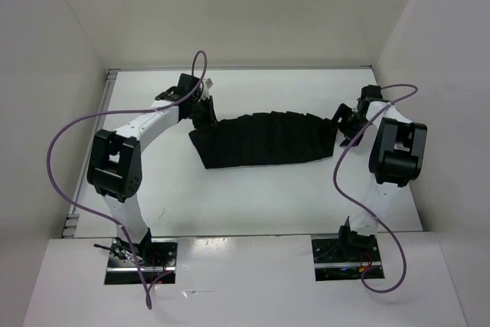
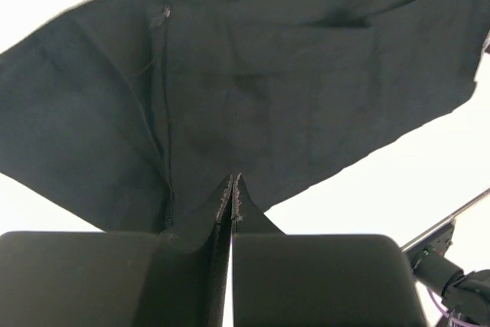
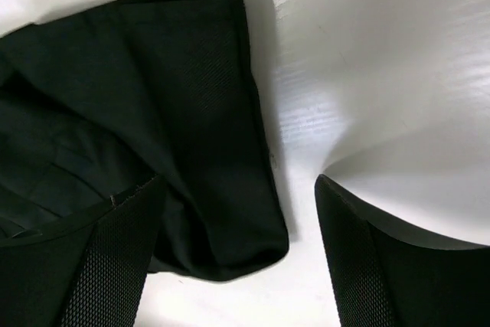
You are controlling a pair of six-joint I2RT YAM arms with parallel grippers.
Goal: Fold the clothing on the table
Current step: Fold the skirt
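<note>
The clothing [image 1: 264,139] lies stretched crosswise on the table [image 1: 253,197], slightly behind its middle. Its left end lies on the table below the left gripper [image 1: 204,115]; its right end lies on the table between the right gripper [image 1: 346,126]'s fingers, against one and apart from the other.

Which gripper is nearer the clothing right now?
Right. The left gripper is shut on nothing, higher up over the clothing at one end; the right gripper sits open over the other end, gripping nothing.
</note>
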